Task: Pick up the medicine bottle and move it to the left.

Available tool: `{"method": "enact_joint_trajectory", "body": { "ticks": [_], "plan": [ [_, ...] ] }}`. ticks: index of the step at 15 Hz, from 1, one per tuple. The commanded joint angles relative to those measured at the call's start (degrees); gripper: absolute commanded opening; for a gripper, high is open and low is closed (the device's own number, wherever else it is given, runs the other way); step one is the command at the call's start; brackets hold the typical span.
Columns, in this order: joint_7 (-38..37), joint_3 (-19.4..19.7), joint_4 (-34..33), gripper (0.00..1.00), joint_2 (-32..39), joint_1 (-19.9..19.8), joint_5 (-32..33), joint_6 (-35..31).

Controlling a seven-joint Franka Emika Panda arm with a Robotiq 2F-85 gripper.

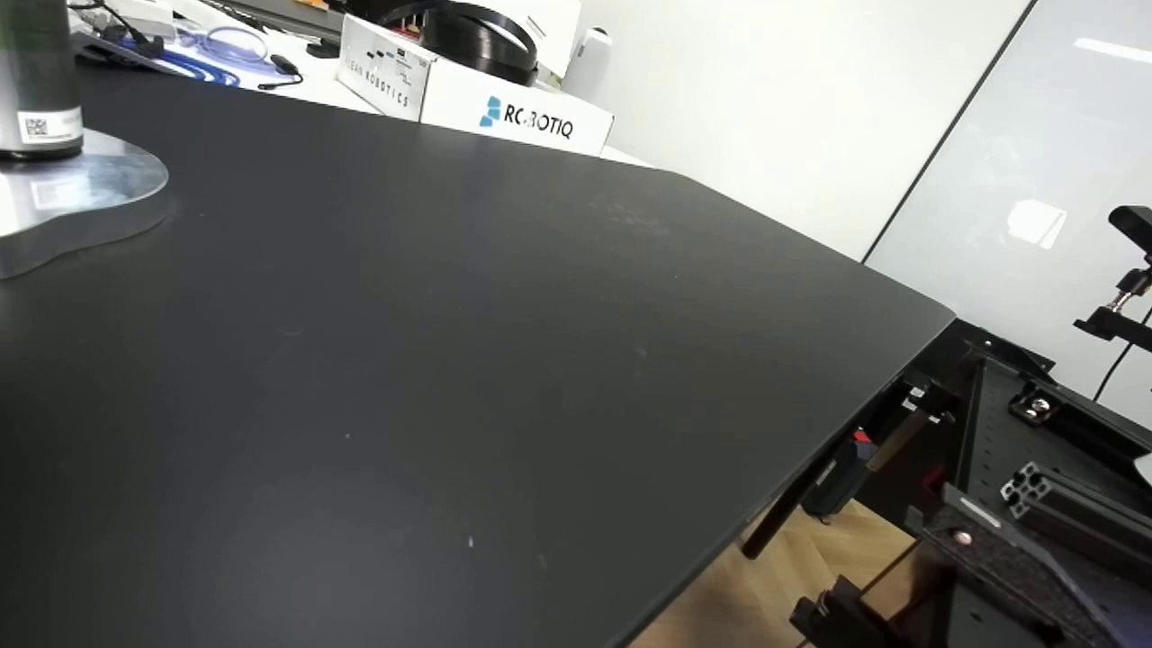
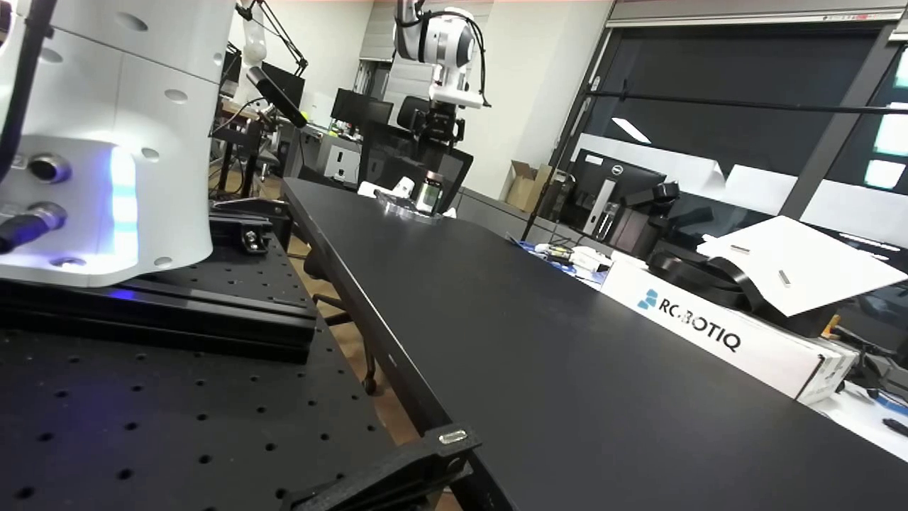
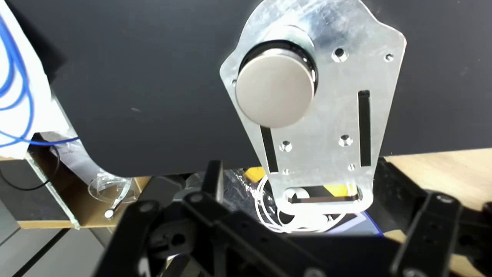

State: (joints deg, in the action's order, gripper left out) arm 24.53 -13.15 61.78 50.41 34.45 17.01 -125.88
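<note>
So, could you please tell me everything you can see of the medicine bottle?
The medicine bottle is a cylinder, dark greenish above and grey-white below, with a QR code near its base and a flat, pale round lid in place. It stands upright on a silvery plate on the black table; only the plate visibly touches it. Its material is unclear.

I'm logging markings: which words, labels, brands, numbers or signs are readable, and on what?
"ROBOTIQ": white box, in both exterior views.
"LEAN ROBOTICS": one end of that box.
"DELL": back of the monitor.
Too small to read: print and QR code on the medicine bottle, fine print on the box's end and window strip.
</note>
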Motion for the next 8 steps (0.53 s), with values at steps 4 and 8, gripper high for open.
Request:
{"method": "enact_joint_trajectory", "body": {
  "ticks": [4, 8],
  "plan": [
    [0.22, -0.01, 0.33, 1.00, -3.96, 0.40, -0.07, 1.95],
    [0.22, 0.01, 0.43, 1.00, -3.18, 0.42, -0.07, 1.58]
  ]
}}
